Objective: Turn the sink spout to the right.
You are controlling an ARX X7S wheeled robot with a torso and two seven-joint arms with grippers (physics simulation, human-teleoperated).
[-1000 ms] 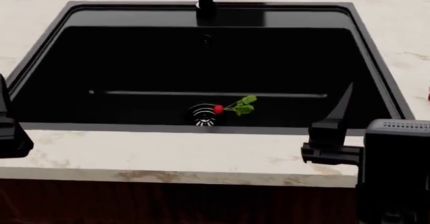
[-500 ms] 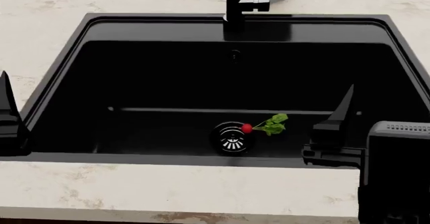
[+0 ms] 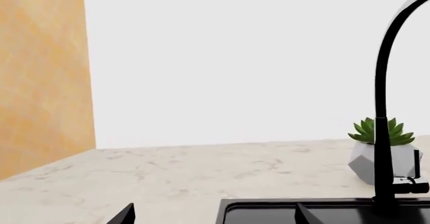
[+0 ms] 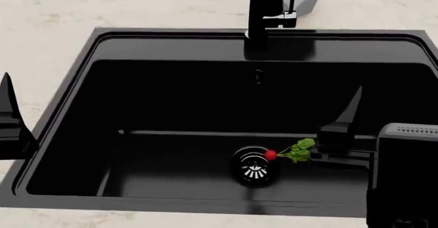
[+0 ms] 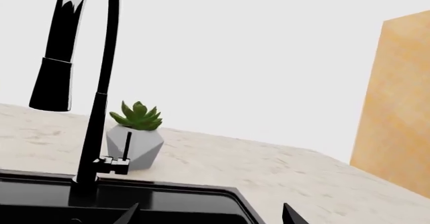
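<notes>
Glossy black, the rectangular sink [image 4: 82, 110] has slid lower in our frame, the tall slim black spout [image 4: 263, 13] at top centre nearer, untouched; both grippers' [image 4: 14, 125] [image 4: 345, 125] jaws: cannot tell.

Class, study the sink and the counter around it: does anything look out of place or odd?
Yes: a small red radish with green leaves lies on the bottom of the sink, right beside the drain. Food lying loose there looks odd. The sink spout and potted plant stand upright.
</notes>
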